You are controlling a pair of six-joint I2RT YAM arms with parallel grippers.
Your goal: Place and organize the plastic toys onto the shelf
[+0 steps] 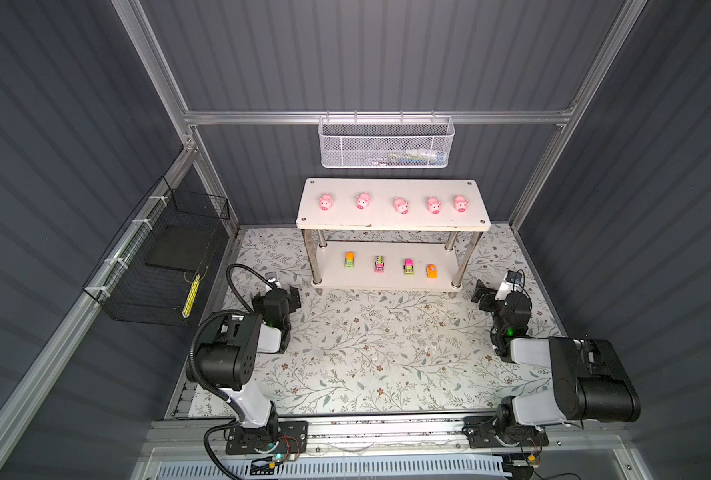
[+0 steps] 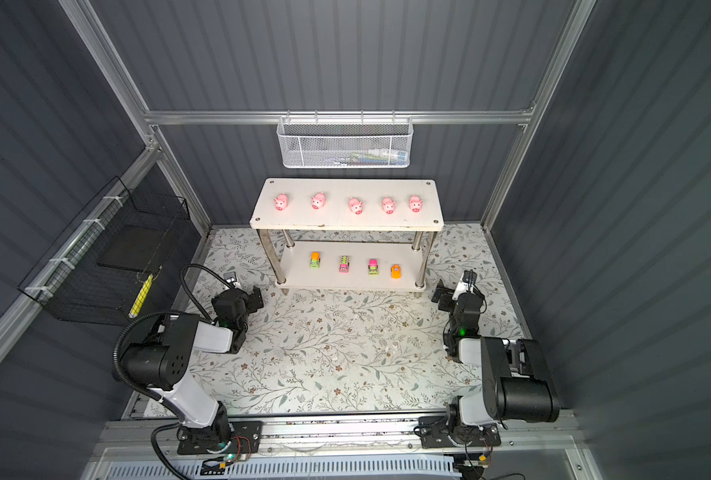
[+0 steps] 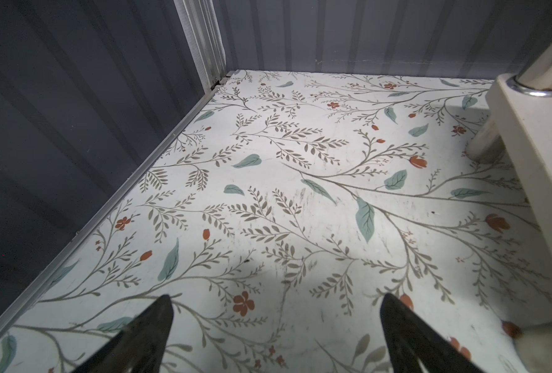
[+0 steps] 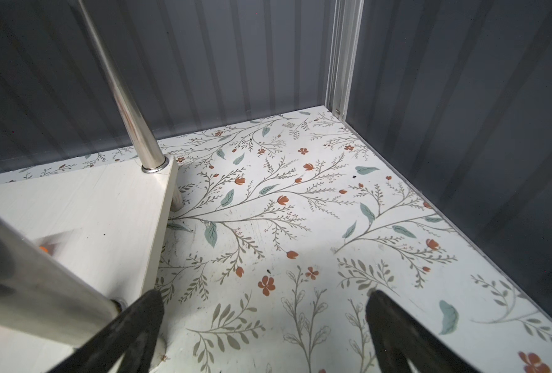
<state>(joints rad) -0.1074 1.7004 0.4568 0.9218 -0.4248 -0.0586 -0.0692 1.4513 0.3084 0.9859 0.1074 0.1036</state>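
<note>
Both arms are idling low at the near corners of the shelf (image 1: 391, 189), which is standing at the far middle of the floral mat (image 1: 366, 353). I am seeing all five pig figures (image 1: 401, 205) sitting upright in one row along the top board, snouts facing near, each apart from its neighbour. The two rightmost are sitting closer together than the rest. The four toy vehicles (image 1: 379, 264) are lining the lower board in a left-to-right row, well spaced, with the orange vehicle (image 1: 431, 271) sitting rightmost and slightly nearer than the others. The left gripper (image 3: 276, 336) is hovering over the mat just left of the shelf's near-left leg. Its fingers (image 3: 145, 339) are standing wide apart with only floral print showing between them. The right gripper (image 4: 265, 329) is hovering just beside the near-right post. Its fingers (image 4: 132, 336) are likewise spread wide and holding nothing, and one fingertip is overlapping the lower board's corner in the wrist view. I cannot tell whether it is touching. The white mesh basket (image 1: 387, 143) is hanging on the far rail above the shelf. The black wire basket (image 1: 158, 270) is hanging on the left wall.
</note>
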